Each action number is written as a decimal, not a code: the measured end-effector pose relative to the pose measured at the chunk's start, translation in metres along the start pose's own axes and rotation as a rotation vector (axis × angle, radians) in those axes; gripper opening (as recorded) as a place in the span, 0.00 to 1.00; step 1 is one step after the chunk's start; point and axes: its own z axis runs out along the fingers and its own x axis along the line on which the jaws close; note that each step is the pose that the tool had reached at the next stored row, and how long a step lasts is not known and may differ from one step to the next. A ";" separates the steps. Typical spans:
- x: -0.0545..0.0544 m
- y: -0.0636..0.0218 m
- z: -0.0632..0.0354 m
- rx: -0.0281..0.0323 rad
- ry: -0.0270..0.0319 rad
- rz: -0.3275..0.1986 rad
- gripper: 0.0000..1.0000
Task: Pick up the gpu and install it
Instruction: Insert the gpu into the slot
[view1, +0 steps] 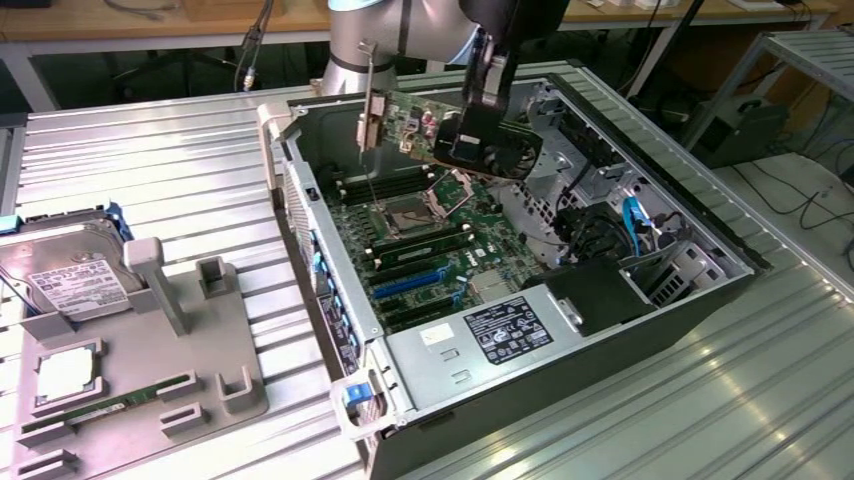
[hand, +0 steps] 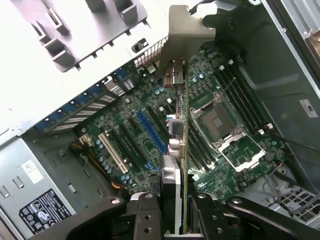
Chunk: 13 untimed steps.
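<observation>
Exterior view:
- hard drive (view1: 74, 285) on grey tray (view1: 200, 370), 9 o'clock of open computer case (view1: 296, 215)
- gpu (view1: 407, 115) aloft at case's 12 o'clock end, above motherboard (view1: 441, 235), not seated; silver bracket at its 9 o'clock
- gripper (view1: 471, 148) clamped on gpu

Wrist view:
- gpu (hand: 178, 140) edge-on between fingers (hand: 145, 215)

Ribbed metal table (view1: 147, 170), wooden workbench (view1: 107, 20) behind, grey floor (view1: 767, 190) with perhaps loose cables (view1: 817, 205)
</observation>
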 end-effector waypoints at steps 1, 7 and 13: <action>0.000 0.0000 0.0000 -0.0006 0.0004 -0.014 0.29; 0.000 0.0000 0.0002 -0.0050 0.0038 -0.132 0.29; 0.000 -0.0007 0.0005 -0.0087 0.0067 -0.232 0.29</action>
